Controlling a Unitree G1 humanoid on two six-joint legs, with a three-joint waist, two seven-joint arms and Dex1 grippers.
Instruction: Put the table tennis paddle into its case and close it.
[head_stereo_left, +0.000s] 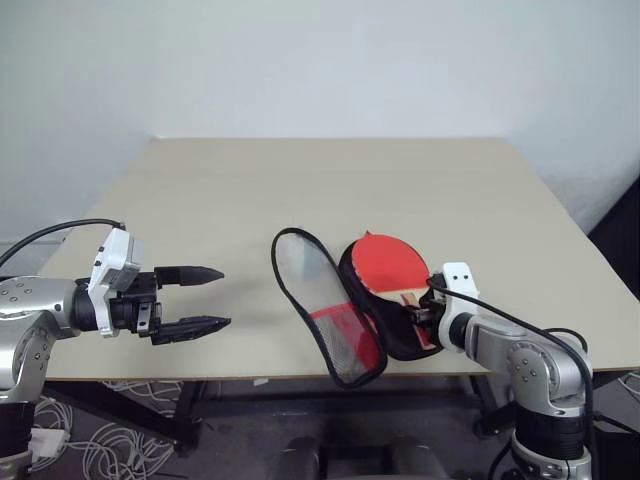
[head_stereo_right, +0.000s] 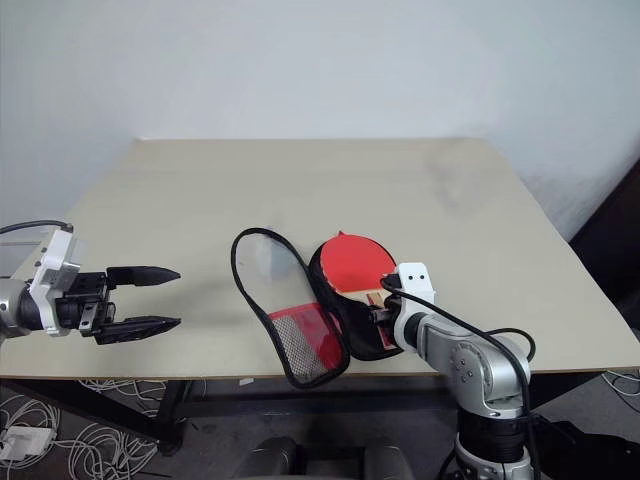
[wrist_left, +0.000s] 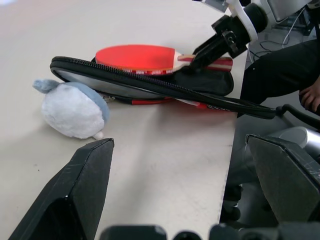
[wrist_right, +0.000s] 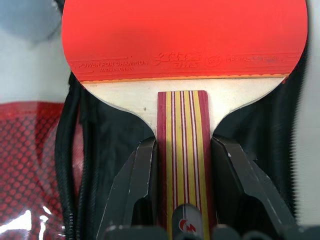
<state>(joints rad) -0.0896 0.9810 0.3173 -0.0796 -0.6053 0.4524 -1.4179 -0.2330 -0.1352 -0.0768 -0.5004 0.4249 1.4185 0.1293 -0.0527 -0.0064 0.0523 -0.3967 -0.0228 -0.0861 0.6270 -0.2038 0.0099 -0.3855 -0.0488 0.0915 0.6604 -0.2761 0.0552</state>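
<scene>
From the head cameras we see the case lying open near the front edge of the table, its lid half propped up toward the left with the mesh pocket showing. The table tennis paddle rests with its red blade over the black lower half, handle pointing toward the near right. Our right gripper is at that handle. Our left gripper hangs well to the left of the case, above the near table edge, touching nothing.

In the left wrist view, our own two fingers stand spread wide with bare table between them, so this hand is empty. Beyond them the raised lid's zipped rim crosses in front of the paddle, and a small white and blue plush toy sits just beside the case on its left. The right gripper is at the paddle's handle there too.

In the right wrist view, the striped wooden handle runs straight down between our right fingers, which are narrowed onto its two sides. The blade lies over the case's black lining.

We judge that we are in the insertion step: the paddle is being seated in the lower half, not yet released. Next we need to settle the blade fully inside the rim, let go of the handle and draw back, then fold the lid over for zipping.
</scene>
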